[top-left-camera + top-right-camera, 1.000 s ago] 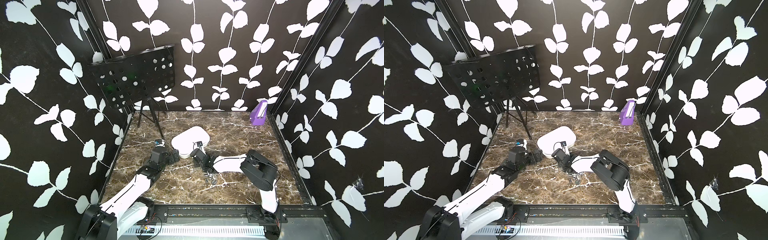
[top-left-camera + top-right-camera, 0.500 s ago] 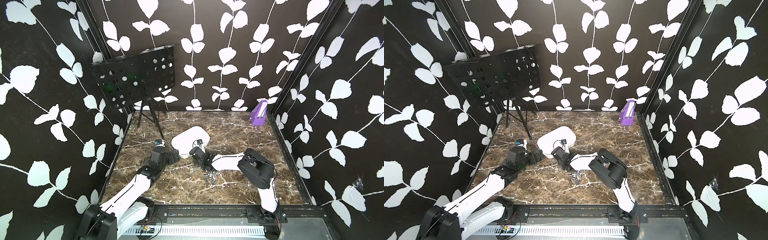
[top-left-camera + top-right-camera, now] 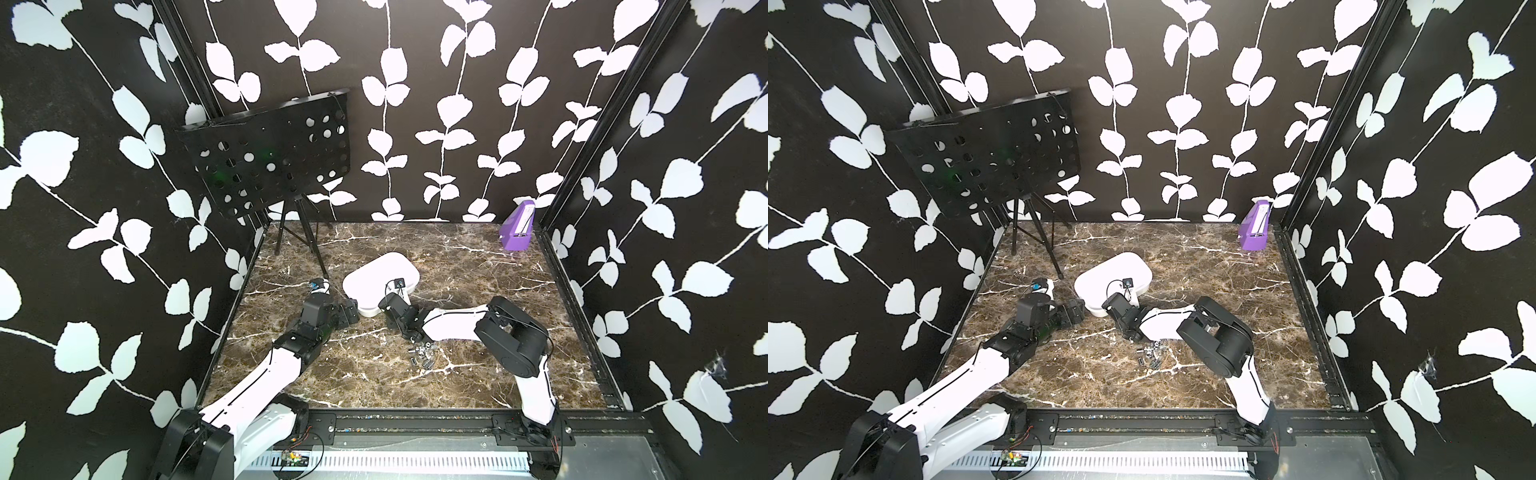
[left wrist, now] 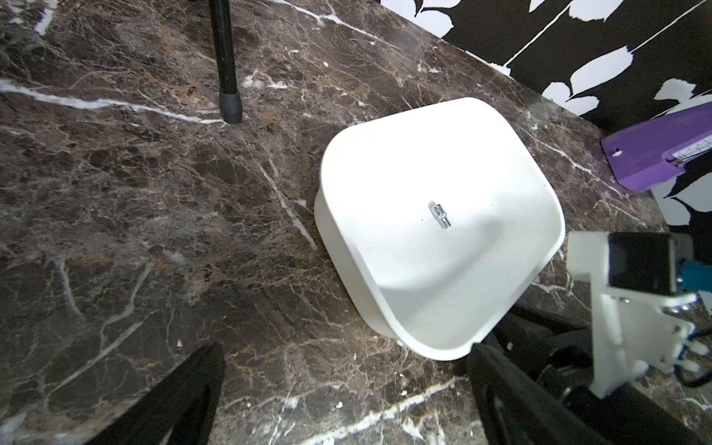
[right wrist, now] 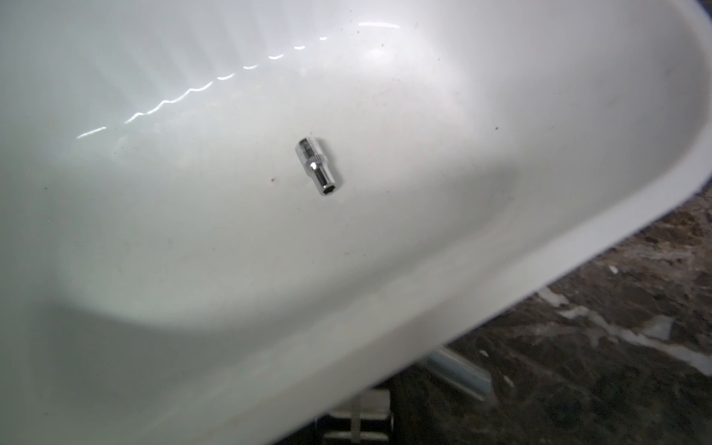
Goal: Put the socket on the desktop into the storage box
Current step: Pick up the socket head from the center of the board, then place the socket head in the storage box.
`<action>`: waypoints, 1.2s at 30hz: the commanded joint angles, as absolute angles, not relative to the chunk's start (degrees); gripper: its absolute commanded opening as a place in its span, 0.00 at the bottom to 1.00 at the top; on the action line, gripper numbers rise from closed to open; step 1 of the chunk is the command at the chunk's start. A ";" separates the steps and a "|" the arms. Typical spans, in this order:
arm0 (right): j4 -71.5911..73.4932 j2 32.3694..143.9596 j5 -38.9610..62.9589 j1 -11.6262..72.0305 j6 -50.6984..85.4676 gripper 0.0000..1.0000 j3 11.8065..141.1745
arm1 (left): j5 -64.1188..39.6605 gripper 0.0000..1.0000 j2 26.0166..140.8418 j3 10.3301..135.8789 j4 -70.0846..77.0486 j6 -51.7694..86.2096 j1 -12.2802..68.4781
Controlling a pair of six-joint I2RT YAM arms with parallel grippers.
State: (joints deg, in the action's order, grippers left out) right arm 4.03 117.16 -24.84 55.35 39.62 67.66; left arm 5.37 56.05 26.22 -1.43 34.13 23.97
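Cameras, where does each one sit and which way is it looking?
Top views: high at the front, looking down toward the back wall; left arm, right arm, box, sockets piled on the desktop.
Left wrist: low on the left arm, facing the box; the open left gripper shows.
Right wrist: over the box, looking in; no fingers clearly shown.
Shared: both wrist views show one socket in the box.

Chrome socket [image 5: 318,166] lies sideways inside white storage box [image 4: 424,300] on marble desktop [image 4: 154,192].
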 commanded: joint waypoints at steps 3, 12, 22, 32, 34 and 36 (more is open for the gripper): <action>0.45 112.18 -24.21 56.86 38.57 0.21 63.78 | 5.62 0.99 55.38 27.44 -2.11 34.34 24.10; -5.33 96.37 -28.03 61.28 35.06 0.18 56.11 | 6.01 0.99 55.38 27.48 -2.20 33.71 24.15; -10.08 77.44 -29.84 63.72 32.25 0.18 52.65 | 5.98 0.99 55.23 27.62 -2.61 33.49 24.09; -18.35 101.24 -21.54 57.99 27.02 0.19 82.34 | 7.97 0.99 53.46 27.77 -4.27 33.67 24.07; -18.61 106.43 -18.56 56.03 27.62 0.19 87.38 | 9.97 0.99 52.34 27.55 -5.09 33.58 24.09; -18.88 112.03 -16.04 54.10 28.59 0.19 92.78 | 10.79 0.99 51.40 26.75 -4.50 33.70 24.08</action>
